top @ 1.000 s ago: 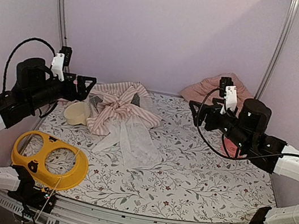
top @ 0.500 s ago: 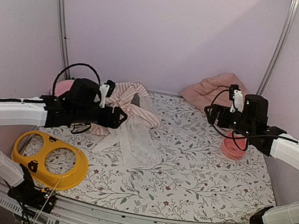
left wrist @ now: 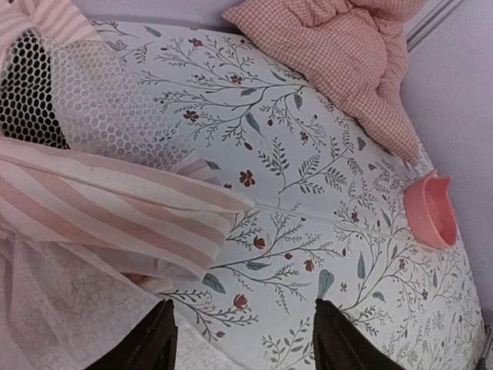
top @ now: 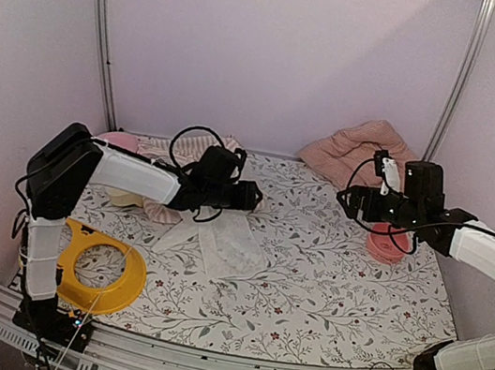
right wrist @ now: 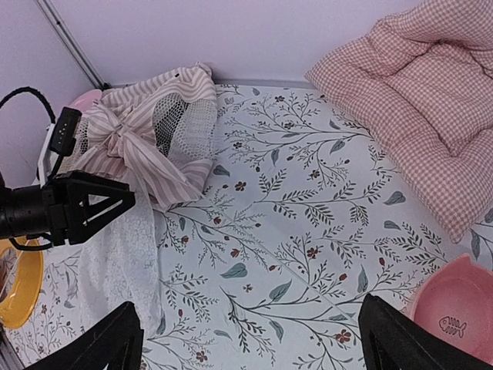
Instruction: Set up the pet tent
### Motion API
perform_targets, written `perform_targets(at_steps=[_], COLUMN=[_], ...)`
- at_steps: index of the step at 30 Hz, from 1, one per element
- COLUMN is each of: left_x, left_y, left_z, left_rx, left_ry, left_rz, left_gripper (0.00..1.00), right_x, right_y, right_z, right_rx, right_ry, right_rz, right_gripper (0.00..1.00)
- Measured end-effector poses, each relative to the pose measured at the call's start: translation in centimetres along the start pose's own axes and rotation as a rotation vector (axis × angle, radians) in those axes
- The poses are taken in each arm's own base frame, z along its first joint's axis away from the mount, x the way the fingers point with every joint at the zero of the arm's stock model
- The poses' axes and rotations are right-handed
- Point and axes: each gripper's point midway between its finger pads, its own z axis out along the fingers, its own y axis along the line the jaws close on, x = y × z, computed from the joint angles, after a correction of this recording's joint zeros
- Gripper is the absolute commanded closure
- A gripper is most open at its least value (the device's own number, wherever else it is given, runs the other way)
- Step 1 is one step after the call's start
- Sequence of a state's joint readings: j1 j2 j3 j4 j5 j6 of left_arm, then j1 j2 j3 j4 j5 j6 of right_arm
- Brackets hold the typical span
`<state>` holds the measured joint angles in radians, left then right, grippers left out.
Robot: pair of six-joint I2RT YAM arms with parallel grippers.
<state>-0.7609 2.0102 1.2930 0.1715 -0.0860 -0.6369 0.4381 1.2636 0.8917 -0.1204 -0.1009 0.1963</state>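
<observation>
The pet tent (top: 195, 169) lies collapsed at the back left, a heap of pink-and-white striped fabric (left wrist: 100, 208) with a mesh window (left wrist: 85, 100). Its sheer white curtain (top: 223, 243) spreads toward the front. My left gripper (top: 251, 195) hovers low at the tent's right edge. In the left wrist view its jaws (left wrist: 246, 339) stand apart over the tablecloth, nothing between them, and the left finger overlaps the curtain. My right gripper (top: 344, 199) hangs open at the right, well away from the tent (right wrist: 154, 131), with bare cloth between its fingers (right wrist: 108, 343).
A pink checked cushion (top: 358, 151) leans in the back right corner. A pink bowl (top: 388, 245) sits under the right arm. A yellow double-ring feeder stand (top: 101, 265) lies front left. Another pink item (top: 120, 139) shows behind the left arm. Walls close in all round.
My left arm has swung from the table's left edge across the tent to its right side, and its jaws have narrowed. The right arm drew back a little, jaws still wide.
</observation>
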Motion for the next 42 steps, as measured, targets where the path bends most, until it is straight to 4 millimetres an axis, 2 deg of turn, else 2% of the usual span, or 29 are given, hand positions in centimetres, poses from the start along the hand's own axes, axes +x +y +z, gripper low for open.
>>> perform_targets(at_steps=[4, 8, 11, 15, 22, 24, 27, 28, 30, 32, 36, 42], left_x=[1.7, 3.5, 3.3, 2.1, 1.9, 2.1, 2.1, 2.1, 1.9, 2.0, 2.5, -0.2], left_y=[1.2, 2.7, 2.3, 1.3, 1.5, 1.6, 1.7, 1.7, 1.7, 1.7, 1.9, 0.3], left_z=[2.9, 3.7, 3.9, 4.9, 6.7, 6.9, 7.0, 7.0, 7.0, 6.6, 4.2, -1.5], left_rx=[-0.043, -0.093, -0.088, -0.062, -0.072, -0.076, -0.074, -0.073, -0.068, -0.062, -0.056, 0.003], left_ry=[0.025, 0.053, 0.043, 0.013, -0.004, -0.003, -0.001, -0.001, -0.008, -0.006, 0.014, -0.023], left_rz=[-0.080, -0.135, -0.156, -0.167, -0.154, -0.147, -0.126, -0.113, -0.100, -0.085, -0.051, 0.004], left_gripper=[0.41, 0.39, 0.39, 0.45, 0.61, 0.73, 0.95, 1.00, 1.00, 1.00, 1.00, 1.00], right_x=[0.9, 0.8, 0.6, 1.1, 1.9, 2.0, 2.3, 2.4, 3.0, 3.7, 4.5, 7.0], right_y=[-0.1, 0.0, 0.0, -0.3, -1.1, -1.2, -1.5, -1.6, -1.8, -2.0, -2.0, -0.4], right_z=[-0.2, -0.9, -1.3, -1.3, -1.3, -1.3, -1.1, -1.0, -0.6, -0.3, 0.1, 1.1], right_rx=[0.006, 0.005, 0.007, 0.025, 0.064, 0.072, 0.088, 0.091, 0.097, 0.101, 0.098, 0.054], right_ry=[0.044, 0.053, 0.050, 0.068, 0.100, 0.104, 0.111, 0.117, 0.138, 0.164, 0.195, 0.291], right_rz=[-0.005, -0.008, -0.011, -0.015, -0.026, -0.028, -0.030, -0.030, -0.030, -0.032, -0.046, -0.094], right_gripper=[0.01, 0.01, 0.01, 0.01, 0.01, 0.01, 0.01, 0.01, 0.01, 0.01, 0.00, 0.02])
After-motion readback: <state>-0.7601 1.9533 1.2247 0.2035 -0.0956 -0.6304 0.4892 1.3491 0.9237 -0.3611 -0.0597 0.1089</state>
